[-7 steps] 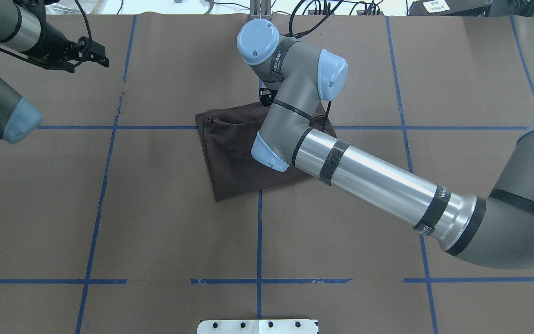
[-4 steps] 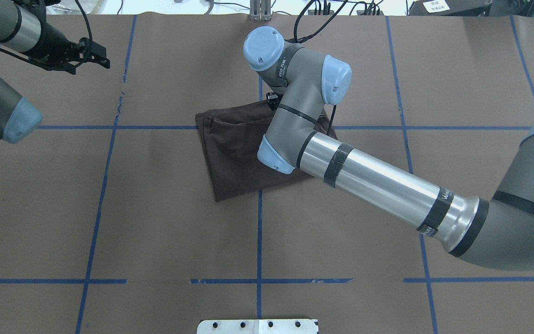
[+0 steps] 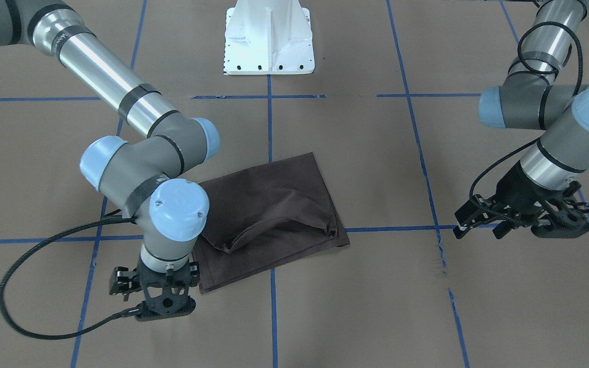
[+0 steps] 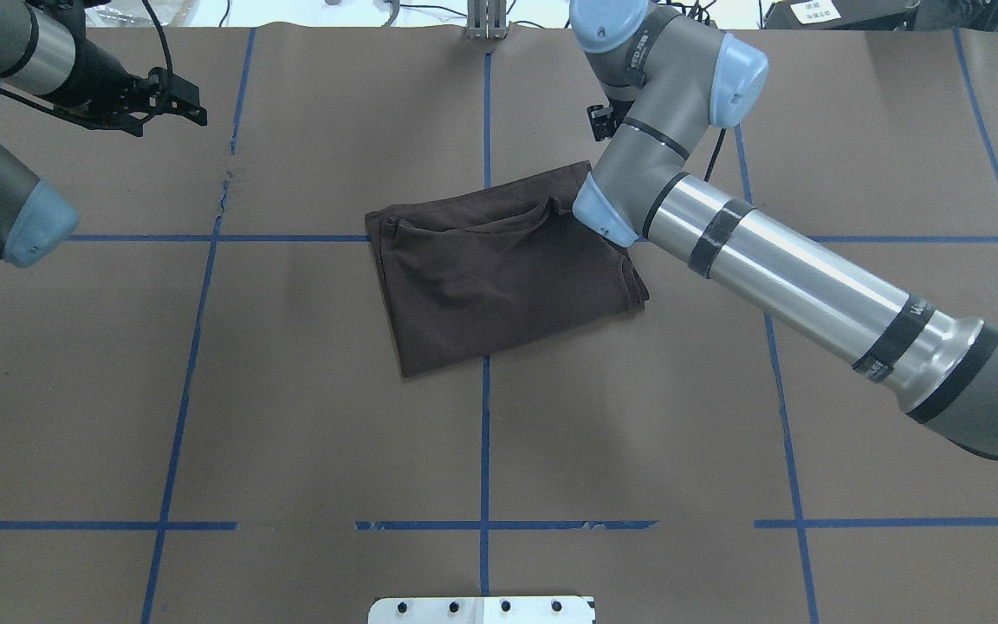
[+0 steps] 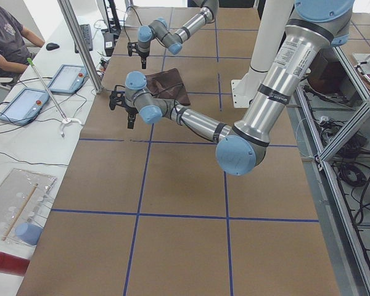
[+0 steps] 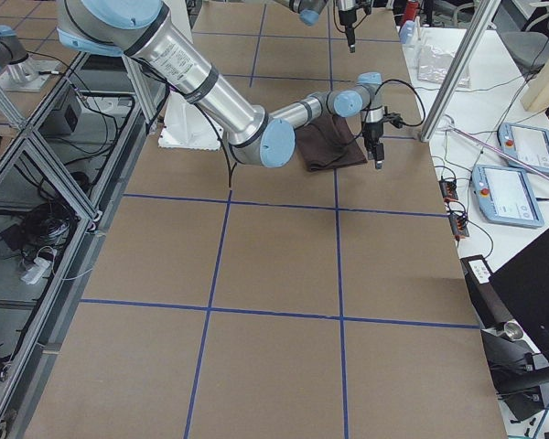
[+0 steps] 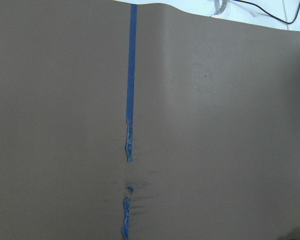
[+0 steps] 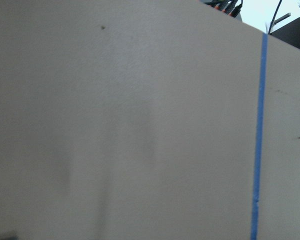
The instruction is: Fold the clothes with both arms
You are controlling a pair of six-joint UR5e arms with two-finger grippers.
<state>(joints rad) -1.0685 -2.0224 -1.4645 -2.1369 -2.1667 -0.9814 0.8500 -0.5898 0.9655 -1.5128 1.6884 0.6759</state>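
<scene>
The clothes are one dark brown T-shirt [image 4: 499, 269], folded into a slanted rectangle at the table's middle, with a raised crease along its far edge [image 3: 274, 222]. My right gripper [image 3: 164, 311] points down at a slant at bare table just off the shirt's far right corner. It looks open and holds nothing. From overhead the right wrist [image 4: 638, 165] hides it. My left gripper [image 3: 560, 227] hangs above the table's far left area, well away from the shirt, and also looks open and empty. Both wrist views show brown table, blue tape, and white surface and cables past the table's edge.
Blue tape lines [image 4: 485, 433] divide the brown table cover, with a torn stretch [image 4: 226, 186] near the left arm. The white base pedestal [image 3: 269, 41] stands at the near edge. A seated person [image 5: 6, 37] and tablets [image 5: 24, 105] are beyond the far edge.
My right arm has swung off the shirt to the right and toward the far edge, uncovering the shirt's right half. The shirt lies still. The left arm has not moved.
</scene>
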